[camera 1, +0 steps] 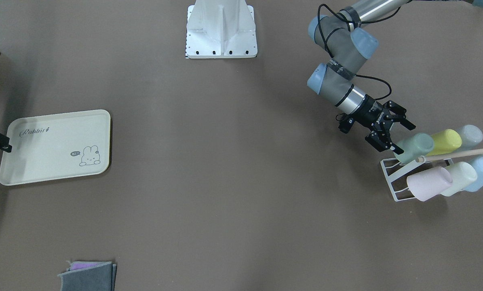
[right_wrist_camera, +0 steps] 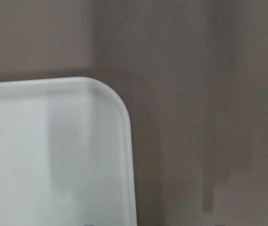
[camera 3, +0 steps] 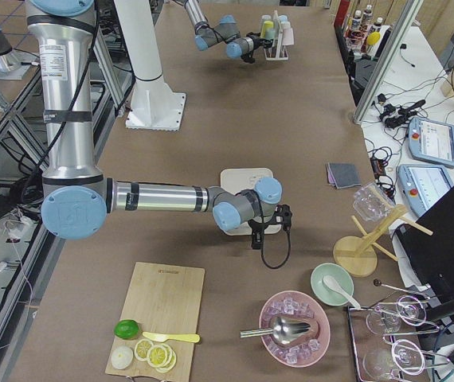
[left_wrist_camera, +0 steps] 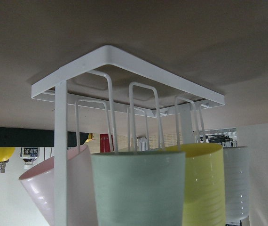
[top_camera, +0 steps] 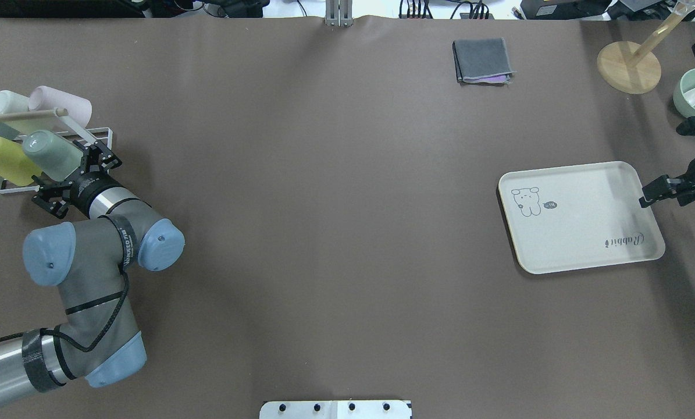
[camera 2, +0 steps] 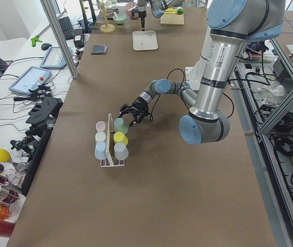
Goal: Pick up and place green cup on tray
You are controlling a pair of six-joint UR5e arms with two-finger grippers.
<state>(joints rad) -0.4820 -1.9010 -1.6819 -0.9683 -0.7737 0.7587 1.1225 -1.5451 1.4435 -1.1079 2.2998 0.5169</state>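
Overhead exterior view – the left gripper [top_camera: 67, 171] has its fingers spread wide just beside the side wall of the green cup [top_camera: 50, 154], not clamped on it. That cup sits tilted on a white wire rack [left_wrist_camera: 162, 74], beside a yellow cup [top_camera: 4, 160]. Well apart, across the table, lies the tray [top_camera: 580, 221] – the right gripper [top_camera: 652, 194] hangs at its edge; its fingers are apart.

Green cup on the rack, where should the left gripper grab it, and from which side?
Grip the green cup across its side wall near the closed base, coming in level, across its axis, from the open table side. It sits tilted on the rack, base up, with the yellow cup close beside.
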